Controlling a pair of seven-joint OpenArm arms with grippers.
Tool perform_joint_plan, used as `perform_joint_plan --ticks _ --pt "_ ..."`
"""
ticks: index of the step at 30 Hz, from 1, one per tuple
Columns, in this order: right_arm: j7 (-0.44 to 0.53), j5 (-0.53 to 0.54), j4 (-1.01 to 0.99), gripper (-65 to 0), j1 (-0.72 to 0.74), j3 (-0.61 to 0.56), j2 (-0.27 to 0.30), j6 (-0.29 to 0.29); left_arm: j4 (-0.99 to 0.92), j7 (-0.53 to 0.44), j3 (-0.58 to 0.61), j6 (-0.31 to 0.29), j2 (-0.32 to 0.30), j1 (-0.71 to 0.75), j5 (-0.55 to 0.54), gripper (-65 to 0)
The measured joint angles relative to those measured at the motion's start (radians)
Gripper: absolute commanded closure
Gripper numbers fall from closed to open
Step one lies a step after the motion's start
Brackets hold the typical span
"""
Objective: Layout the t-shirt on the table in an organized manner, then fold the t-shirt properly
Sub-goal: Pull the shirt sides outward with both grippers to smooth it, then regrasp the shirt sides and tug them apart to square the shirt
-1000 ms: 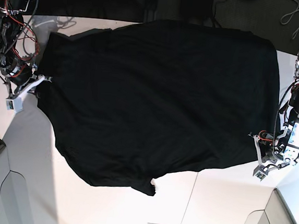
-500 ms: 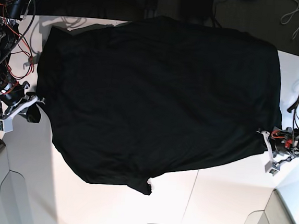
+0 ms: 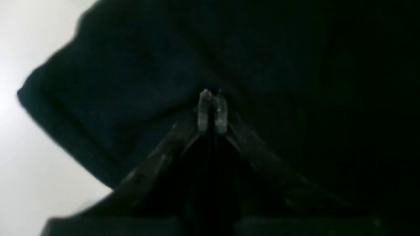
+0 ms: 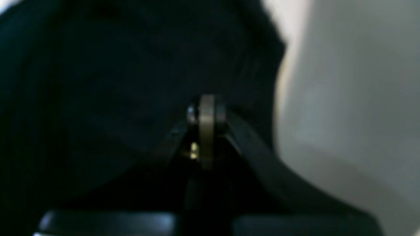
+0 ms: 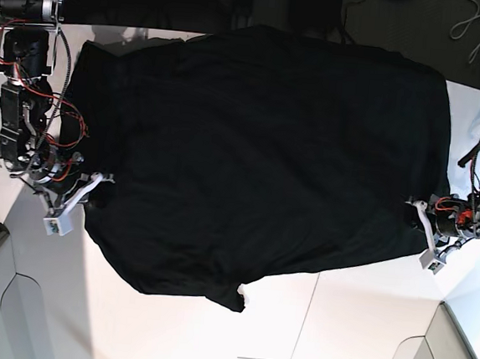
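Between the 2 claws, the black t-shirt [image 5: 259, 156] lies spread across the white table [image 5: 362, 325].
Left claw [image 5: 422, 214] and right claw [image 5: 96, 185] are each shut over an opposite shirt edge.

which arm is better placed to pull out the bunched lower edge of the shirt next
Right, narrowly. The right gripper is shut empty over the t-shirt at the side nearer the sagging lower corner; the left gripper is shut over the opposite edge, farther away.
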Motion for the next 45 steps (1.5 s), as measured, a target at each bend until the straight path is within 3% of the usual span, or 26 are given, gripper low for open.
perform_joint_plan --ticks 3,8,12,22,35,40,45 --pt "0.012 -0.026 -0.006 0.0 0.000 -0.022 -0.005 0.000 -0.010 -0.090 -0.001 0.079 0.048 0.009 0.116 -1.3" --pt "0.012 -0.040 -0.006 0.0 -0.001 -0.021 0.014 0.008 -0.017 -0.115 -0.001 0.113 0.080 0.000 0.200 -1.3" --pt "0.007 -0.058 -0.006 0.0 -0.003 0.000 0.035 0.008 -0.021 -0.107 0.002 0.239 0.108 -0.018 0.274 -1.3" --pt "-0.127 -0.044 -0.006 0.0 -0.003 0.113 0.072 0.013 -0.034 -0.047 0.005 0.258 0.183 -0.071 0.344 -1.3" --pt "-0.188 0.151 0.014 0.0 -0.023 0.356 0.073 0.000 -0.039 -0.084 0.007 0.258 0.327 -0.113 0.410 -1.3" --pt "-0.191 0.176 0.043 0.0 -0.022 0.359 0.066 0.000 -0.040 -0.088 0.008 0.241 0.331 -0.127 0.423 -1.3" --pt "-0.156 0.188 0.048 0.0 -0.002 0.352 0.029 0.001 -0.040 -0.092 0.010 0.256 0.292 -0.132 0.430 -1.3"
